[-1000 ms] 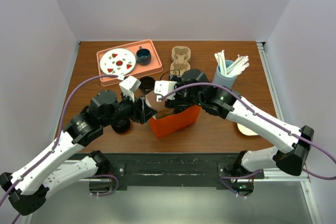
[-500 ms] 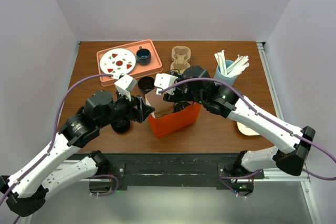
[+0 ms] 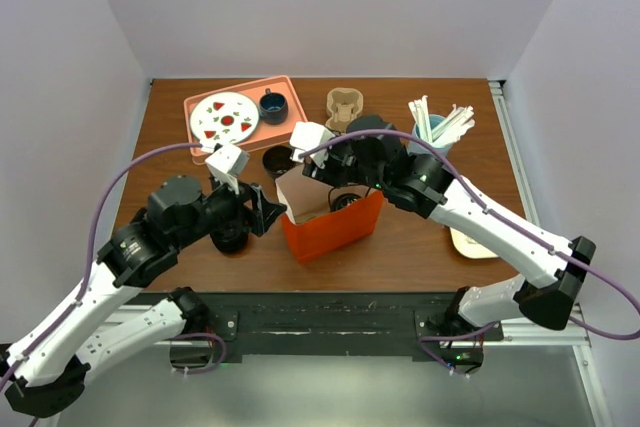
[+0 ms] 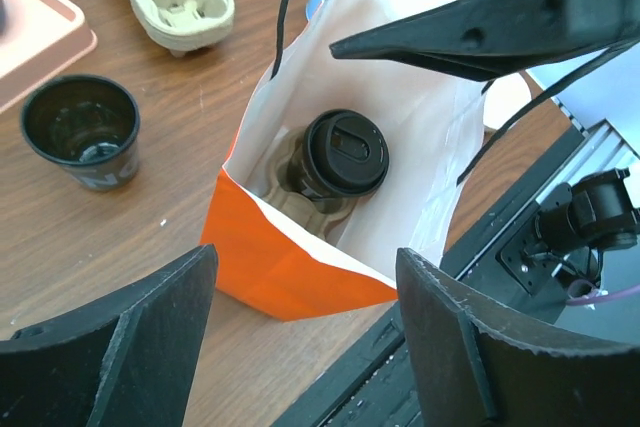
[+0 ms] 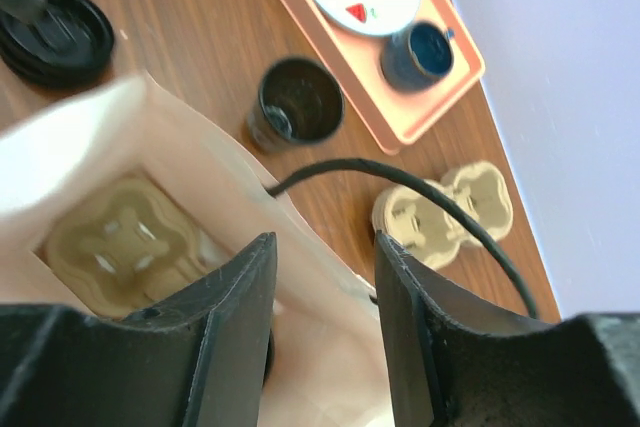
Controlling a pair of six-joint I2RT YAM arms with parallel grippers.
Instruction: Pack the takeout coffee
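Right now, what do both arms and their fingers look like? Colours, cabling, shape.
Left arm and right arm: white link shells, black joint housings. A purple cable loops along each one. There is a white camera block at each wrist. Left fingers and right fingers are matte black, flat wedge-shaped plates with raised edges. No markings legible.

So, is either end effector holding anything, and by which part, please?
Nothing: left end effector and right end effector are open; takeout coffee sits in the bag.
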